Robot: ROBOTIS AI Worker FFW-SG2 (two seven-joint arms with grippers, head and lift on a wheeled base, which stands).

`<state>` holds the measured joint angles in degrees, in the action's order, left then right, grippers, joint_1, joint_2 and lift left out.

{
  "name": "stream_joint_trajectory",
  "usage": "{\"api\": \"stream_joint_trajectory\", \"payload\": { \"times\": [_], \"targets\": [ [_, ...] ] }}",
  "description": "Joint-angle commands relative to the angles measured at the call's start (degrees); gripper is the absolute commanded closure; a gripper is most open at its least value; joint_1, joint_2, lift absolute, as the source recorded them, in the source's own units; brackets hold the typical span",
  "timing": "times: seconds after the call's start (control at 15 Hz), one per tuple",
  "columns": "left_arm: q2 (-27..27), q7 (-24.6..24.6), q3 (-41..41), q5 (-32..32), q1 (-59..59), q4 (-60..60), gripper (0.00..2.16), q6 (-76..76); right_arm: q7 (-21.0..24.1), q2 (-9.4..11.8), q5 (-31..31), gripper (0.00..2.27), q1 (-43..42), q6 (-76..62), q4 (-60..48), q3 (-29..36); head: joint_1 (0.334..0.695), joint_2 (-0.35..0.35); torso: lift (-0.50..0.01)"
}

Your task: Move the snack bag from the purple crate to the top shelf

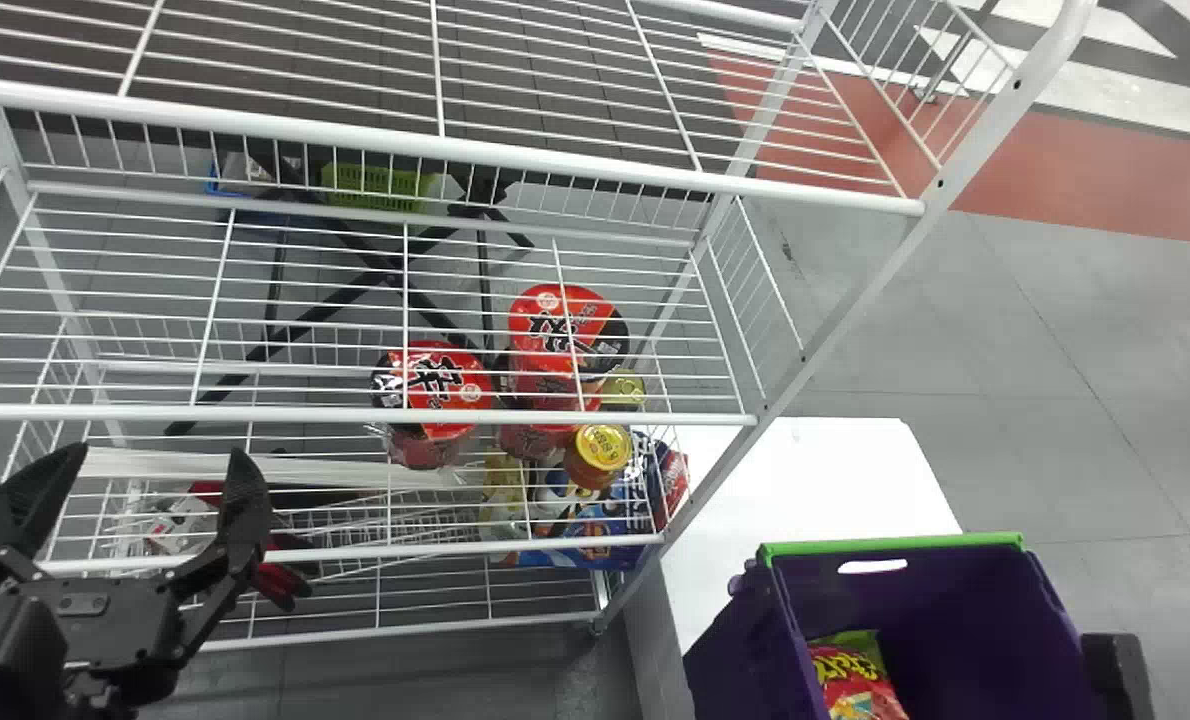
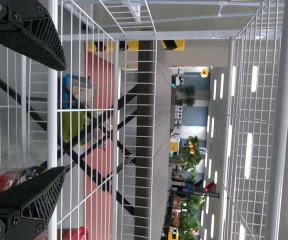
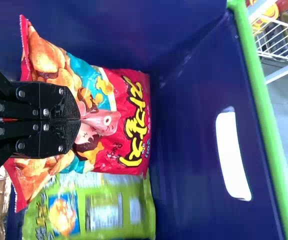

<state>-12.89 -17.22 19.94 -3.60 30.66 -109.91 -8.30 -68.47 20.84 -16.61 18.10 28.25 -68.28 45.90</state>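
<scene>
Bold yellow Korean lettering crosses the red snack bag point(image 3: 129, 120); large black characters mark red tubs point(image 1: 435, 385); smaller print covers a green bag point(image 3: 89, 207).

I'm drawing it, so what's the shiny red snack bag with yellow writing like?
The shiny red snack bag has yellow writing, teal patches and pictures of golden snacks. It looks like thin plastic film, puffy, with a zigzag-edged seal. It is inside the purple plastic crate, against a shiny green snack bag. The black right gripper pinches it, creasing its front.
</scene>
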Motion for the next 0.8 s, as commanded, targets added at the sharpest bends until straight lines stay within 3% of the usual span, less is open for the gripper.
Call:
{"api": "stream_joint_trajectory", "payload": {
  "times": [0.0,0.73],
  "targets": [
    [0.1,0.0,0.0,0.0,-0.2,0.0,0.10,0.0,-0.2,0.1,0.0,1.45,0.0,0.2,0.0,0.3,0.695,-0.350,-0.292],
    [0.1,-0.2,0.5,0.1,0.4,0.0,0.10,-0.2,-1.3,0.1,0.0,1.45,1.3,-0.2,-1.0,2.1,0.695,-0.350,-0.248]
  ]
}}
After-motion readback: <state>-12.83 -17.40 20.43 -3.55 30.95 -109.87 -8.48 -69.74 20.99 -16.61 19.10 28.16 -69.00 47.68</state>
